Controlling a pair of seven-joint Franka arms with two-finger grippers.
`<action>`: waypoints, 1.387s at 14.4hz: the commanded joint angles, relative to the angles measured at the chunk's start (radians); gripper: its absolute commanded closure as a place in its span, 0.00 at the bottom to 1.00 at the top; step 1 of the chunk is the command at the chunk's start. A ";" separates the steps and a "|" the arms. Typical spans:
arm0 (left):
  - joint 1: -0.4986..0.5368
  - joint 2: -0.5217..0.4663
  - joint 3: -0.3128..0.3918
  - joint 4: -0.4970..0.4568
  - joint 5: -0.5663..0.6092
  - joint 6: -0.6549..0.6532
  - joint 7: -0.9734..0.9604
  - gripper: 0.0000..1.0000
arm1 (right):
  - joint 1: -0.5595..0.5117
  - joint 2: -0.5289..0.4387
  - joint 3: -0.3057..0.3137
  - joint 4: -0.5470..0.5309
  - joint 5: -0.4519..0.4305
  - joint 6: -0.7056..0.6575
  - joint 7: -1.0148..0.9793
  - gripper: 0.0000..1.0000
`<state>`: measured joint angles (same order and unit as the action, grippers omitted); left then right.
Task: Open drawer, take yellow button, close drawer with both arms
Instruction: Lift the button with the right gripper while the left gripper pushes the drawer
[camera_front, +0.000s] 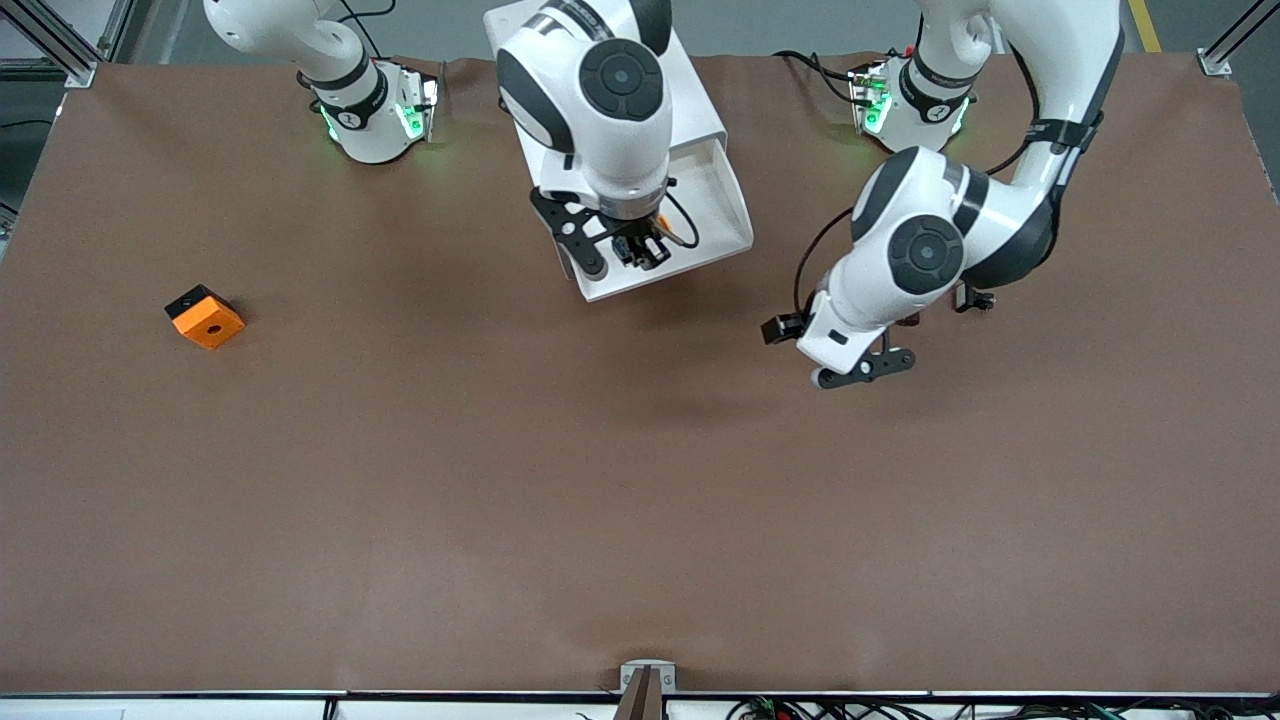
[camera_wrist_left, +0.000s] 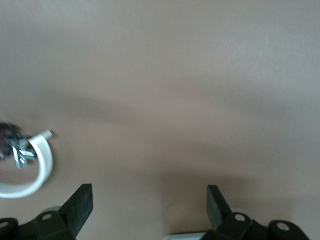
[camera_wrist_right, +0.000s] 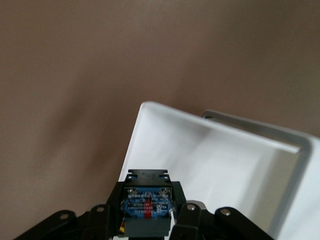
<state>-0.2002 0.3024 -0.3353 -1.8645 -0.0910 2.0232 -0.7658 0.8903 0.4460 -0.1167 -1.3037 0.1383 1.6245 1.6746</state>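
The white cabinet (camera_front: 692, 95) stands near the robots' bases, with its top drawer (camera_front: 728, 205) pulled out toward the front camera. My right gripper (camera_front: 640, 252) hangs over the open drawer and is shut on the button (camera_front: 660, 222), of which a bit of orange cap shows. In the right wrist view the button's dark body with its blue label (camera_wrist_right: 146, 205) sits between the fingers, above the drawer's white inside (camera_wrist_right: 220, 165). My left gripper (camera_front: 865, 368) is open and empty, high over the table toward the left arm's end. Its fingers (camera_wrist_left: 80, 204) stand wide apart.
An orange cube with a black side (camera_front: 204, 316) lies on the brown table toward the right arm's end. A small dark piece (camera_front: 975, 298) lies beside the left arm. A white loop (camera_wrist_left: 42, 165) with small dark bits shows in the left wrist view.
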 joint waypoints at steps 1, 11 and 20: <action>-0.001 0.014 -0.072 -0.008 0.010 0.035 -0.111 0.00 | -0.072 -0.067 0.011 0.024 0.018 -0.125 -0.186 0.86; -0.220 0.050 -0.100 -0.013 -0.012 0.048 -0.374 0.00 | -0.450 -0.274 0.003 -0.043 -0.011 -0.371 -1.060 0.87; -0.248 0.053 -0.220 -0.038 -0.030 0.038 -0.509 0.00 | -0.675 -0.282 0.003 -0.233 -0.141 -0.185 -1.513 0.85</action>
<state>-0.4397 0.3628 -0.5425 -1.8897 -0.1038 2.0620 -1.2517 0.2546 0.1936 -0.1331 -1.4561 0.0236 1.3714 0.2239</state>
